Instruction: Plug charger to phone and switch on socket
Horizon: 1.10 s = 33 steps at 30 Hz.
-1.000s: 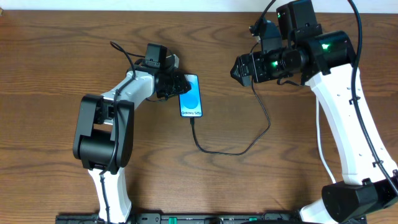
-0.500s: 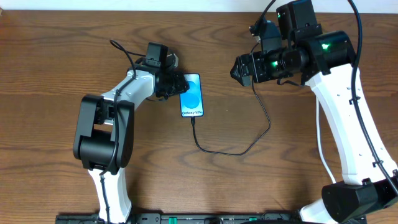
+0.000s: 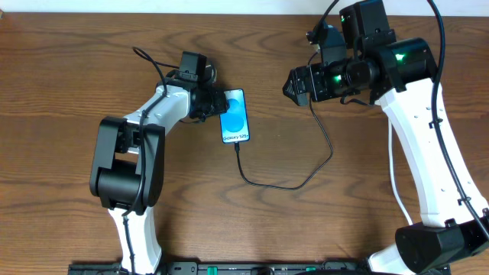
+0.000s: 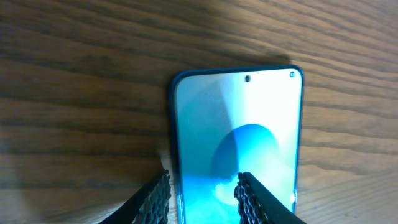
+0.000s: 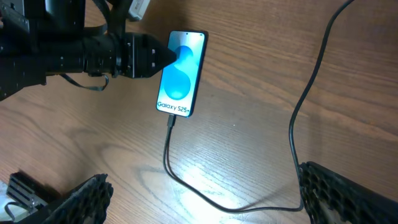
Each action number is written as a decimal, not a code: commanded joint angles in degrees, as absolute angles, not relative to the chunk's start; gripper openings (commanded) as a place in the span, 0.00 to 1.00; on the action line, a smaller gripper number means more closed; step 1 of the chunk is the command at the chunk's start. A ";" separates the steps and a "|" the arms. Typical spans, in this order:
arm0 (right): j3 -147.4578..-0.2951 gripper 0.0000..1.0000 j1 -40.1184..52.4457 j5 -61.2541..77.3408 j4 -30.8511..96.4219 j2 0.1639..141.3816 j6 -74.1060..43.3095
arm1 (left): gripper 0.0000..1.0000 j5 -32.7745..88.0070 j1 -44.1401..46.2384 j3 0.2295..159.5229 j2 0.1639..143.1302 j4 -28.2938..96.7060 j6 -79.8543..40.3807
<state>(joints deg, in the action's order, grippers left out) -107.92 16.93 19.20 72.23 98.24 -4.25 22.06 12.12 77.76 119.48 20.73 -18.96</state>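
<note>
The phone point(image 3: 234, 117) lies flat on the wooden table, its blue screen lit. My left gripper point(image 3: 215, 103) sits at its upper left edge, open a little. In the left wrist view one finger point(image 4: 154, 199) stands on the wood just left of the phone point(image 4: 236, 124) and the other finger point(image 4: 253, 198) is over the screen. The charger point(image 3: 290, 186), a thin black cable, has its tip in the phone's bottom end point(image 5: 172, 121) and loops right, then up under my right arm. My right gripper point(image 3: 293, 84) hangs wide open and empty above the table point(image 5: 208, 199). The socket is hidden.
The charger cable point(image 5: 298, 112) runs across the wood between the phone and the right arm, passing close by the right gripper's right finger point(image 5: 339, 190). The left arm's black wrist point(image 5: 74, 53) lies left of the phone point(image 5: 180, 71).
</note>
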 commanded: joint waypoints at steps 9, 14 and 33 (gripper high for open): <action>-107.77 0.96 18.09 18.72 72.47 97.84 -3.53 | 0.39 12.71 11.86 78.26 119.83 24.82 -16.49; -107.77 0.96 17.87 18.52 71.46 97.84 -3.55 | 0.42 8.36 11.75 78.89 114.45 25.96 -15.07; -107.79 0.96 12.73 18.57 69.60 97.80 -4.84 | 0.42 6.81 10.24 78.89 85.54 34.94 -15.25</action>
<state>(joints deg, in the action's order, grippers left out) -107.92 14.52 18.74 69.56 98.24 -4.32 7.51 10.28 78.72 88.68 34.48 -16.21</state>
